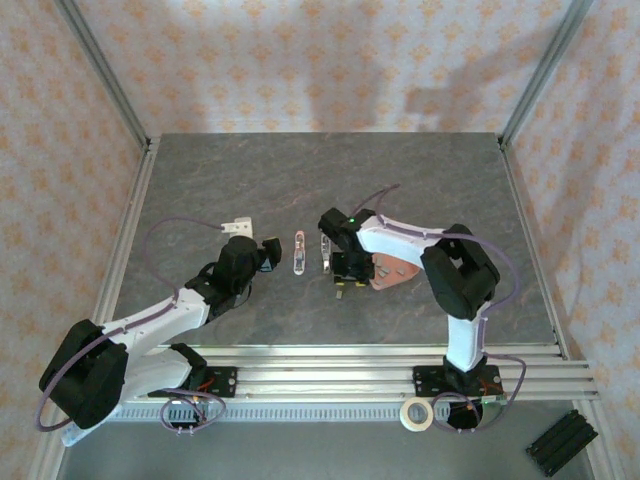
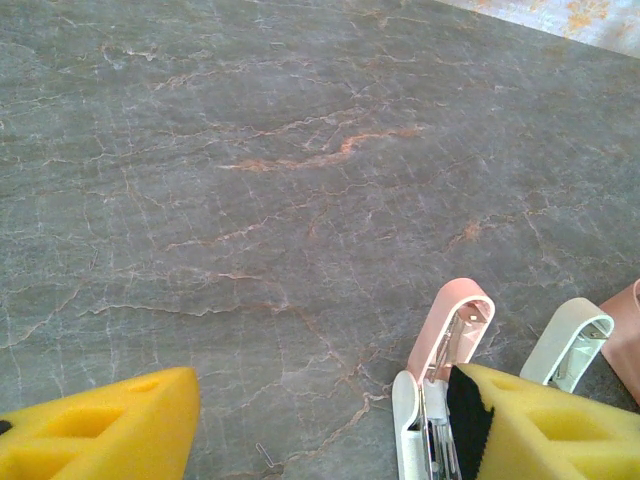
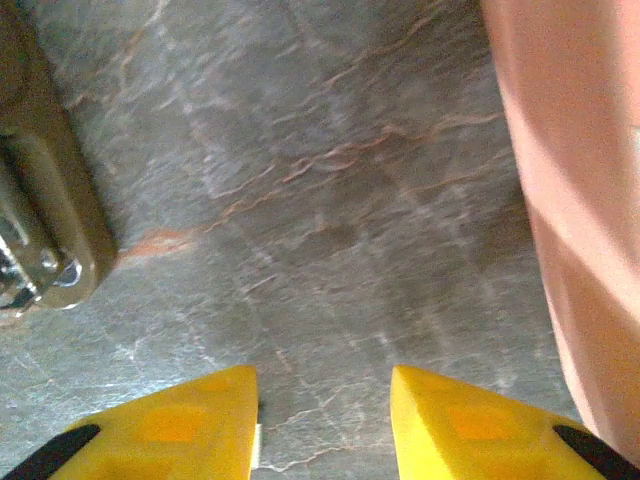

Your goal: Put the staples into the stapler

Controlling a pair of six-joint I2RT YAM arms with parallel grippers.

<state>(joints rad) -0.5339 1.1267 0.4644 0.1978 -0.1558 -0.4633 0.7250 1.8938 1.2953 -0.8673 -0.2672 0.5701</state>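
**Surface.** Table (image 1: 250, 180): a grey top veined like marble, with rust-coloured streaks, matt and flat. Aluminium rails (image 1: 330, 365) run along the near edge and carry both arm bases. Similar profiles border the sides.

**Room.** Walls (image 1: 300, 60): pale peach with a repeating orange motif on three sides. Metal posts stand at the far corners.

**Stapler** (image 1: 300, 252) (image 2: 450, 330): lies mid-table between the two grippers. It has a pink end and a white body, and its metal channel is exposed. A white-ended bar (image 1: 325, 250) (image 2: 565, 345) lies just beside it and parallel.

**Staples** (image 2: 265, 457): one tiny wire-like grey bit on bare table near the stapler. It is too small to be sure of.

**Left gripper** (image 1: 268, 250) (image 2: 325, 385): the yellow fingers are spread wide. The right finger is nearer the stapler and the left finger well apart from it. Nothing is clamped.

**Right gripper** (image 1: 343, 285) (image 3: 322, 375): the fingers are parted over bare table and grip nothing.

**Pink container** (image 1: 395, 272) (image 3: 580, 200): on the table just beside the right gripper.

**Sundries.** Tape roll (image 1: 417, 414) and black block (image 1: 560, 440), both in front of the rails.
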